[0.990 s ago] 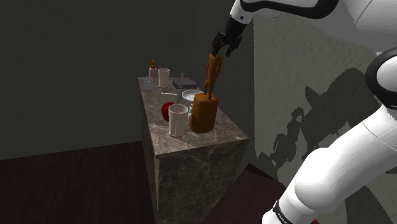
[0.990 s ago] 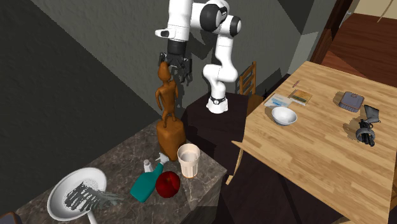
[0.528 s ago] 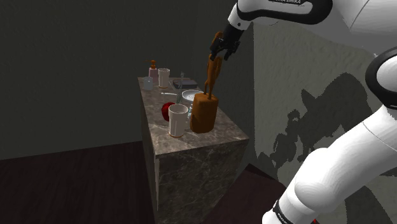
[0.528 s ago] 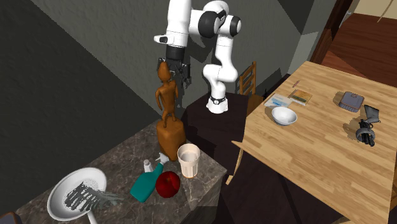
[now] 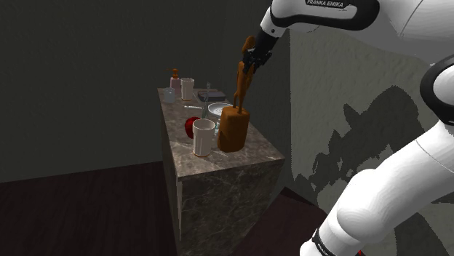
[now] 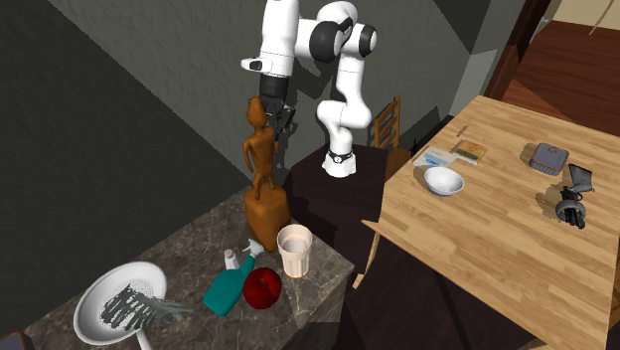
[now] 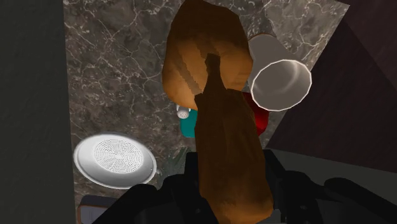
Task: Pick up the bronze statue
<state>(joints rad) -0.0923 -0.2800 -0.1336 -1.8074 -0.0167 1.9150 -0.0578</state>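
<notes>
Task status: incomplete. The bronze-brown statue (image 6: pixel 263 159), a slender standing figure on a blocky base, stands upright on the dark marble counter (image 6: pixel 184 249), near the edge closest to the robot's stand, with its base flat on the stone; no lift is evident. The gripper (image 6: pixel 270 107) is at the level of the figure's head, and in the wrist view the head and upper body sit directly in line with the hand. Whether the hand has closed on the head or merely brackets it cannot be told from these views. Judged remaining: confirm a firm hold, then raise the statue straight up clear of the counter. Surroundings: a white cup (image 6: pixel 295 251) stands just beside the base, close enough that it may be touching; a red apple (image 6: pixel 261 288) and a teal spray bottle (image 6: pixel 228 286) lie next to the cup, and a white colander (image 6: pixel 119 303) sits further along the counter. Assessment: nothing blocks a vertical lift, but the tall figure held high could swing and its base could knock the cup. The wooden table (image 6: pixel 497 239) stands well apart and is of no concern
</notes>
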